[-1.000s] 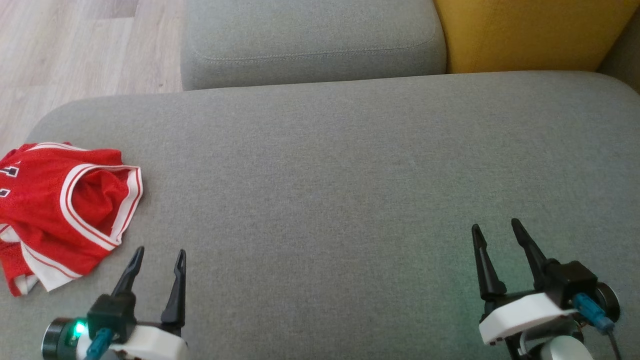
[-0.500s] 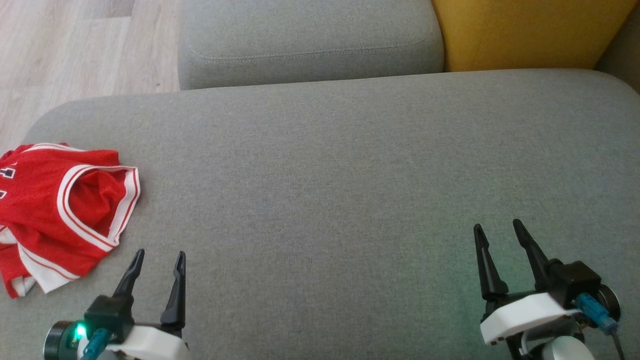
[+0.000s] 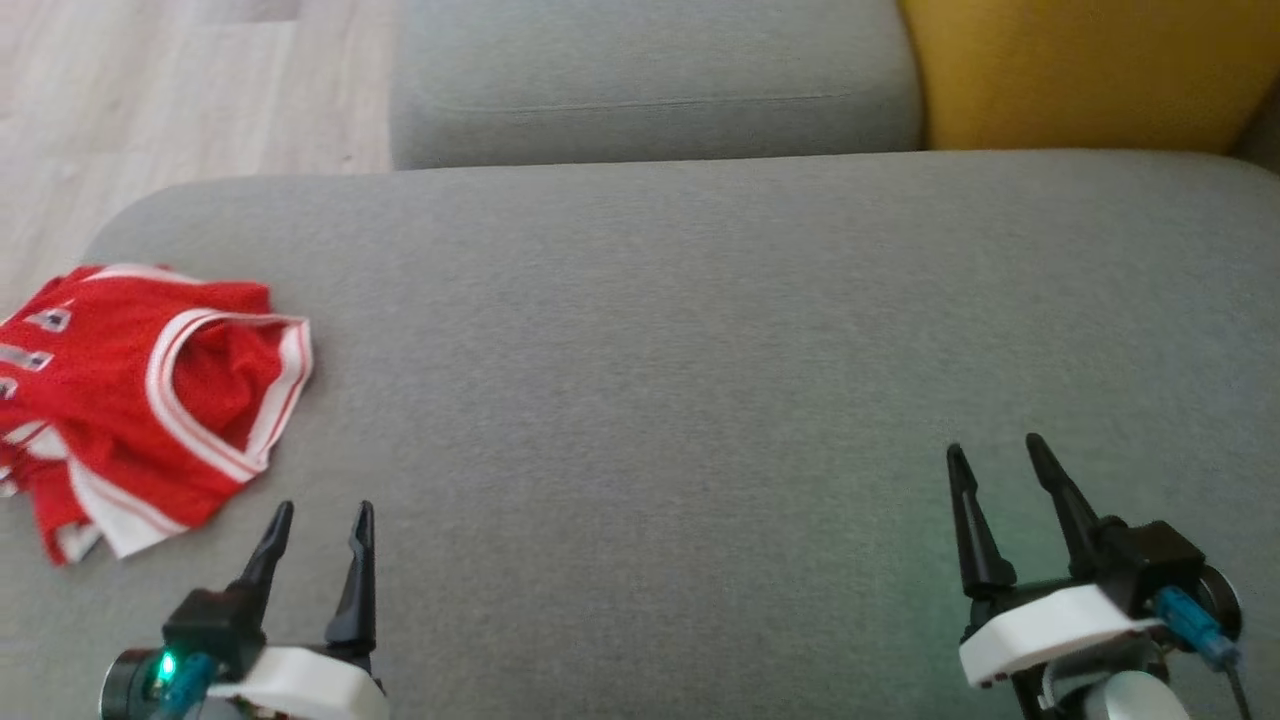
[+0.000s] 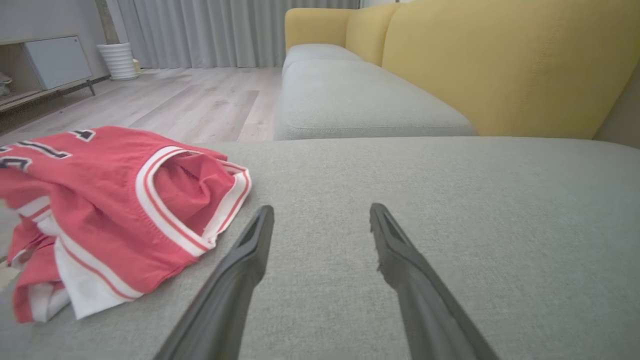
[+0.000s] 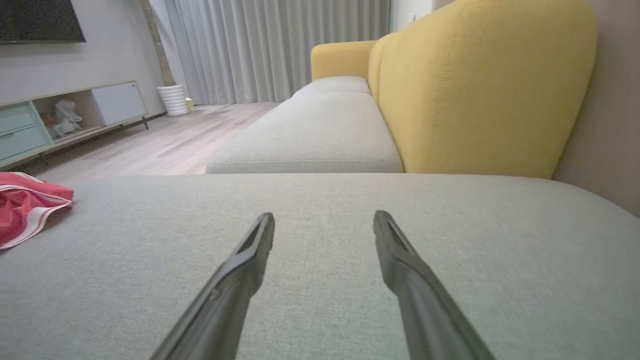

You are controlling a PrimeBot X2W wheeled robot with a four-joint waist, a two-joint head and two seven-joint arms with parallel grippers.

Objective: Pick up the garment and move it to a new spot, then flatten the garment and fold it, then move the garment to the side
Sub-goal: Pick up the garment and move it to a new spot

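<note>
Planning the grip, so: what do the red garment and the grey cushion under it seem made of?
Red garment: likely thin sports knit, perhaps mesh, matt, with white striped trim; it slumps in soft folds. Grey cushion: woven upholstery fabric, matt, fine flecked weave, padded rounded edges.

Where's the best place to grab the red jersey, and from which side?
Probably the white-trimmed rim of the red jersey, on its right edge. It stands puffed up off the grey cushion, giving a finger room to slip under. Come from its right with the open left gripper, which is nearest.
</note>
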